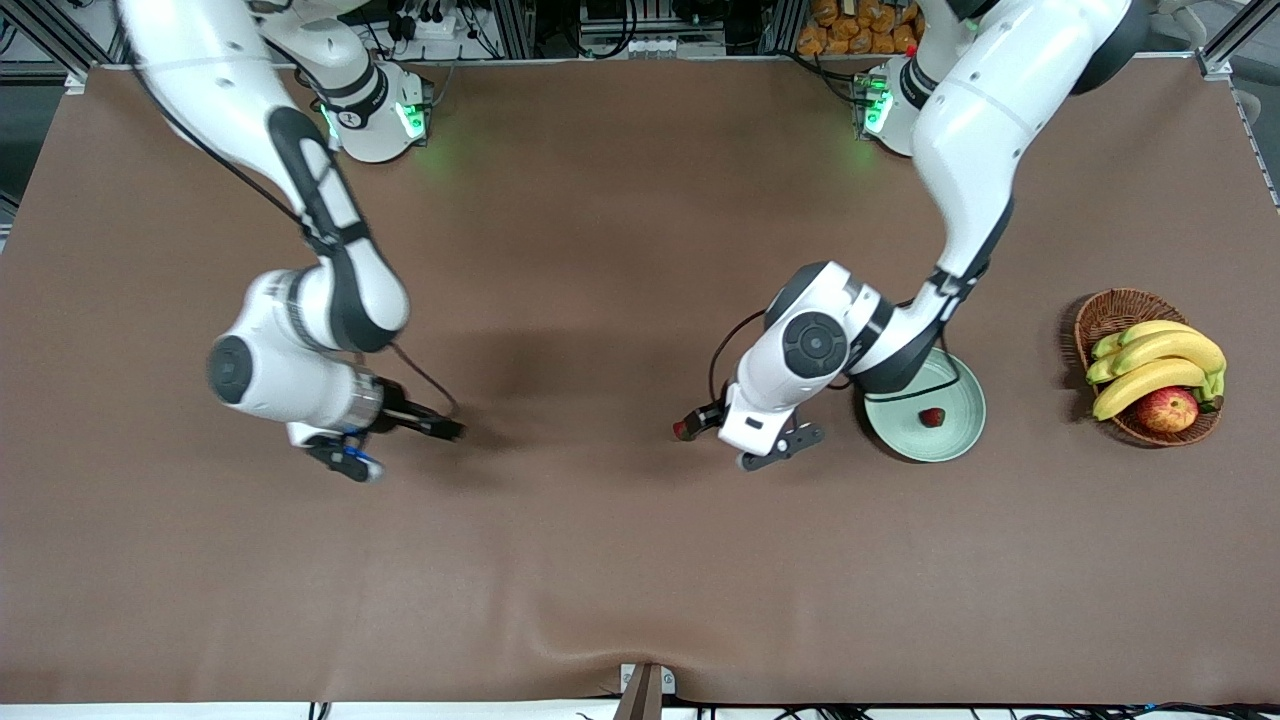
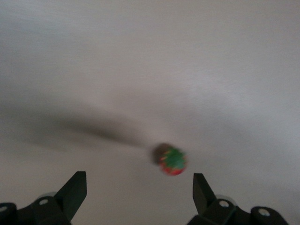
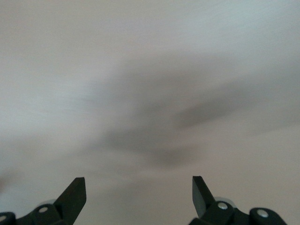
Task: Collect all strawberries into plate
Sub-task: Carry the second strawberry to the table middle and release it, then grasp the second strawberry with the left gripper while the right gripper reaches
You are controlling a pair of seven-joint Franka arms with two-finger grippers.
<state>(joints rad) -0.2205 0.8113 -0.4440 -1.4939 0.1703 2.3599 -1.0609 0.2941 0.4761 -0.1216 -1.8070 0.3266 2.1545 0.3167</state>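
The left tool is hanging wide open and empty at frame centre, lining up on a tiny red strawberry lying on the brown bench. Another small red strawberry is sitting in the pale mint-green round plate beside it. The right tool, also fully open and empty, is waiting at the frame's middle left.

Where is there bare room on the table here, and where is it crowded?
Bare cloth lies between the right gripper and the left gripper, and along the whole strip nearer the camera. Crowded: the left gripper beside a strawberry on the cloth, the plate holding another strawberry, then the basket.
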